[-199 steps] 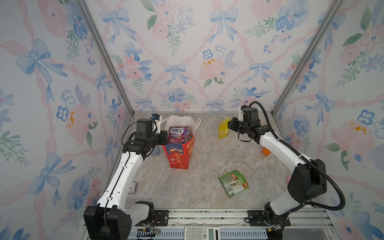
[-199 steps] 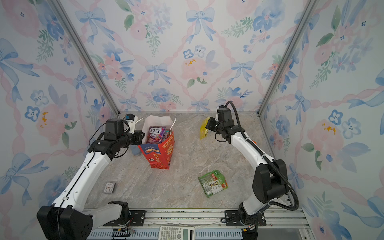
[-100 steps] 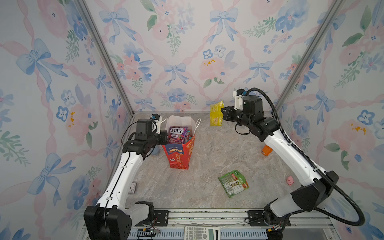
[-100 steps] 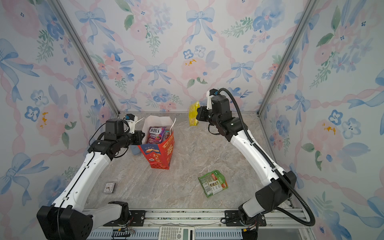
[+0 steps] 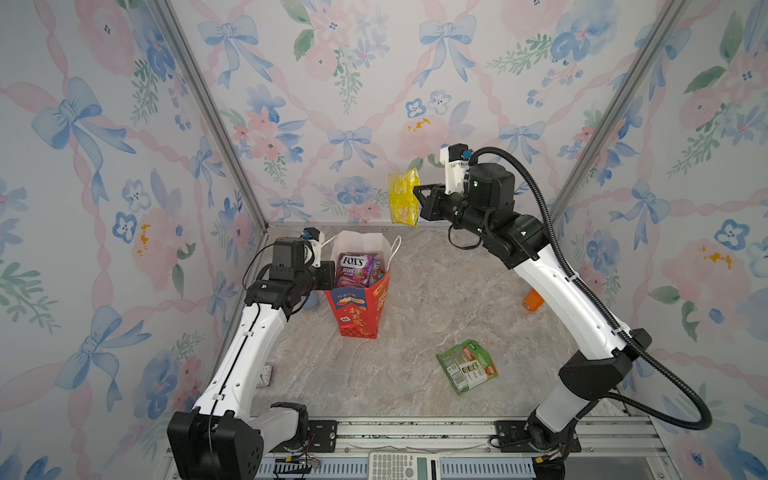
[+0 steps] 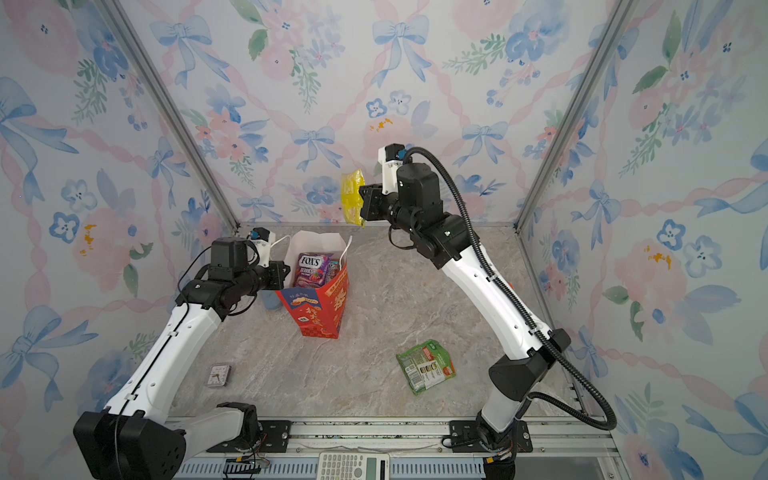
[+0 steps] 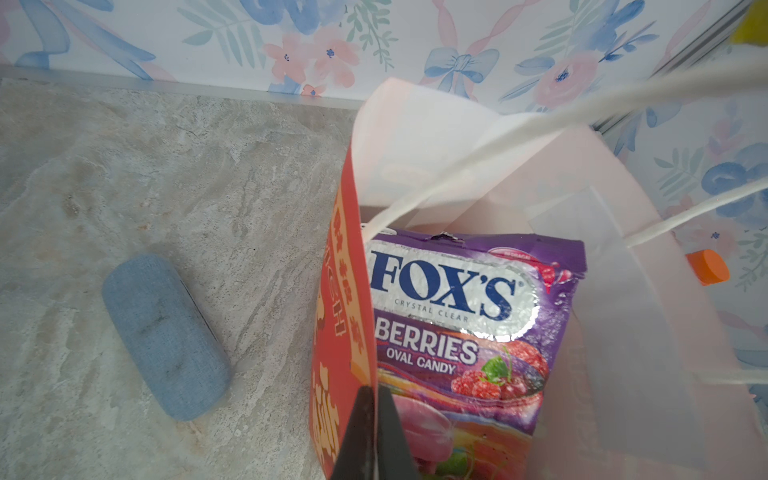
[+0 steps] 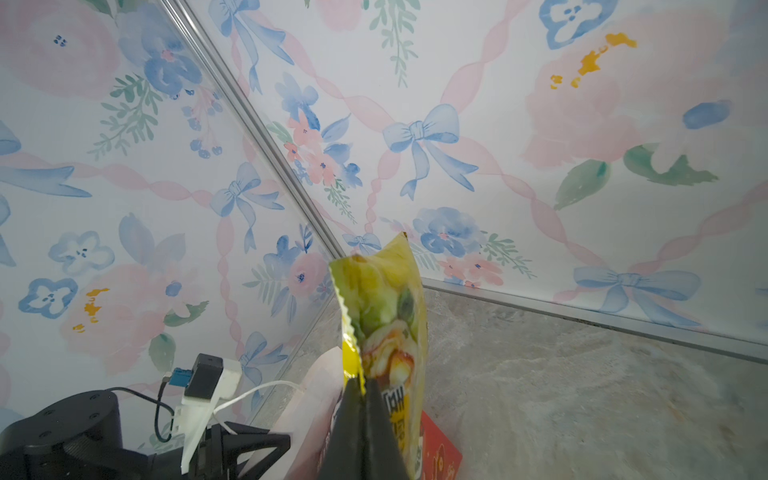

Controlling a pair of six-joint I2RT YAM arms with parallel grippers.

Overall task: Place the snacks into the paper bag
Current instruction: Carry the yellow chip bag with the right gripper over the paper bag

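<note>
Three snack packets show clearly: one yellow packet (image 5: 402,201), one green packet (image 5: 467,365) and one purple packet (image 5: 353,270). The single red paper bag (image 5: 359,316) stands upright on the table (image 5: 436,286) and holds the purple packet. More wrappers sit beside that packet, too hidden to count. The right gripper (image 8: 361,386) pinches the yellow packet in the air, above and right of the bag. The left gripper (image 7: 371,392) is clamped on the bag's rim. The green packet lies flat, well apart from the bag. One orange-capped bottle (image 5: 533,300) is half hidden behind the right arm.
</note>
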